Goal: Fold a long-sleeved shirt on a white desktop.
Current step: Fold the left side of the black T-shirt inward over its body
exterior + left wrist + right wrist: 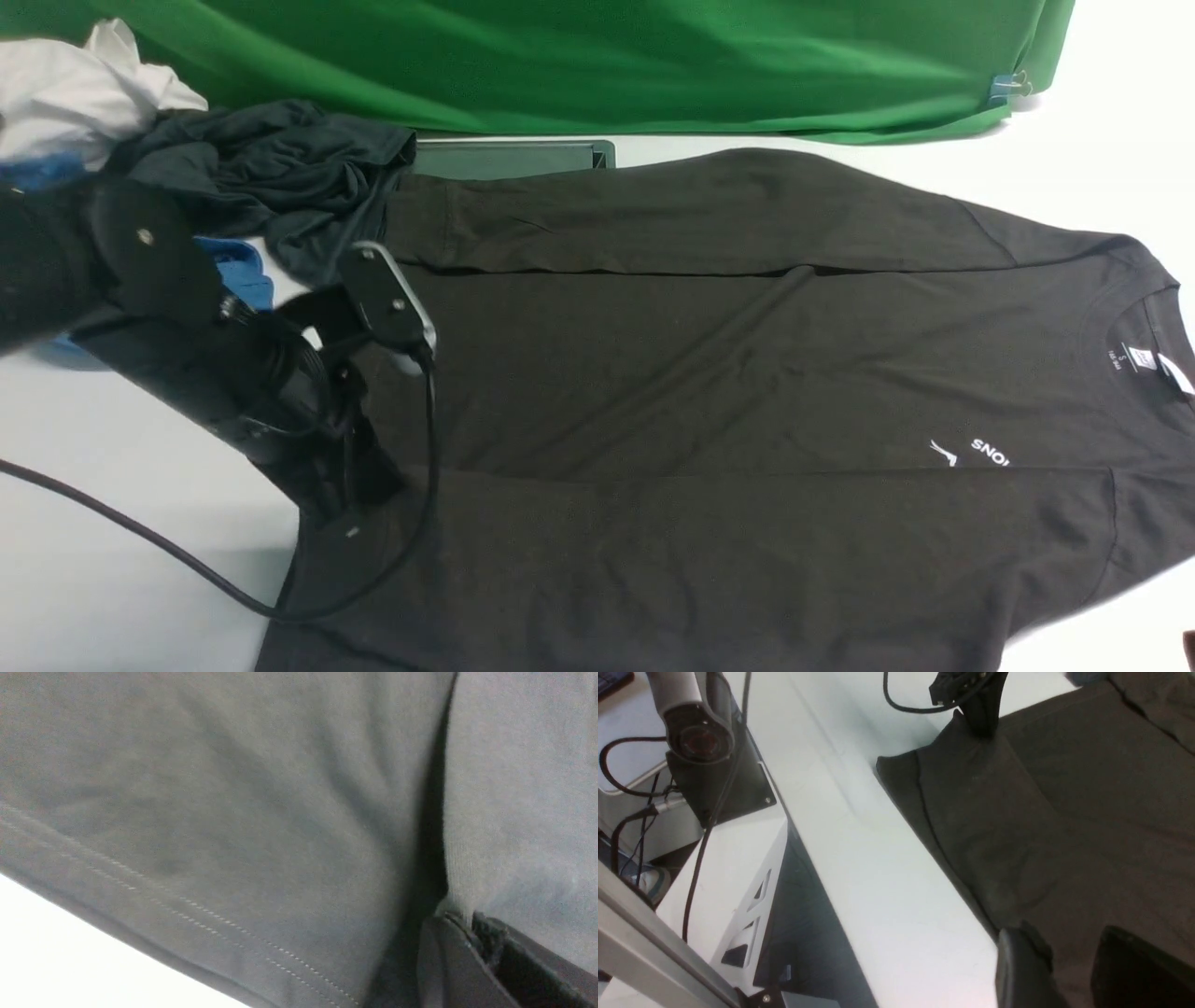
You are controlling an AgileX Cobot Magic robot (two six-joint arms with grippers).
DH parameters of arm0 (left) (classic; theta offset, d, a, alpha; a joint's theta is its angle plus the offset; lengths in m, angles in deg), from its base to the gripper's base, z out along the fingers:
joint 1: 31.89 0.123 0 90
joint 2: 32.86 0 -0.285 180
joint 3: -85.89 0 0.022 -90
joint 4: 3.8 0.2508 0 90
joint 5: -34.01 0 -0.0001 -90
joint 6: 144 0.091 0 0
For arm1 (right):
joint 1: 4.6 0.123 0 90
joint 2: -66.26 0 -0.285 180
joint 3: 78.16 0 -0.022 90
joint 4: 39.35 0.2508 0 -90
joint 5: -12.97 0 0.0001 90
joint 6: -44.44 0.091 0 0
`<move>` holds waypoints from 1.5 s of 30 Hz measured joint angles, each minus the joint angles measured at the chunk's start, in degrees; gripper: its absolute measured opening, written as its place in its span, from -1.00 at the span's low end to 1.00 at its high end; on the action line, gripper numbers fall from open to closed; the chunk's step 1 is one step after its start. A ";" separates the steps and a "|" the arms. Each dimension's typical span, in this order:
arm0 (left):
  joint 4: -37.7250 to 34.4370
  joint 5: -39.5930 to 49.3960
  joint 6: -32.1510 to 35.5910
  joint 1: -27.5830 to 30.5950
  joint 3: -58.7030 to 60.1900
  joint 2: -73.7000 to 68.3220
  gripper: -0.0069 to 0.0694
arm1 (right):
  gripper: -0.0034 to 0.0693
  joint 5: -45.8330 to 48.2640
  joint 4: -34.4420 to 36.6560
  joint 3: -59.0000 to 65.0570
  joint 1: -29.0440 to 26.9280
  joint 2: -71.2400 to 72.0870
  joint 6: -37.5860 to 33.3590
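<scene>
The long-sleeved shirt (pixel 747 373) lies spread flat across the white desktop (pixel 93 597), collar to the robot's right and hem to its left; it fills most of the front view. Both sleeves are folded in over the body, one along the far side and one along the near side. A small white logo (pixel 945 454) and lettering (pixel 990 452) sit on the chest, and a white neck label (pixel 1144 357) shows inside the collar.

The left gripper (pixel 347 515) is low at the cuff end of the near sleeve, its jaws closed on a pinch of the shirt's fabric; in the right wrist view the cloth rises to a small peak where it is held; in the left wrist view the stitched hem and two dark fingers (pixel 460 966) fill the picture. A black cable (pixel 140 546) trails from the left arm across the desktop.

The right gripper (pixel 1069 947) appears only in its own wrist view, jaws spread apart over the near edge of the shirt; whether it touches the cloth cannot be told.

At the far left lies a heap of other clothes: a crumpled white cloth (pixel 75 84), a dark grey garment (pixel 280 168) and a blue garment (pixel 238 266); the dark grey one touches the shirt's far hem corner. A grey hatch (pixel 513 157) shows just beyond the shirt, below the green cloth backdrop (pixel 560 65).
</scene>
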 joint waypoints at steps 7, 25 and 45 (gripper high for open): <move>0.10 0.56 -3.75 0.00 -3.13 2.49 -0.73 | -0.24 -1.66 -0.83 0.00 0.00 0.00 -0.34; 3.53 4.64 -11.17 0.00 -20.38 -4.39 -0.73 | -0.24 -2.96 -4.53 0.00 0.00 -0.75 3.18; 17.73 -0.37 -20.26 0.00 -30.43 -22.89 -0.70 | -0.24 -3.06 -8.87 0.00 0.00 -2.94 11.83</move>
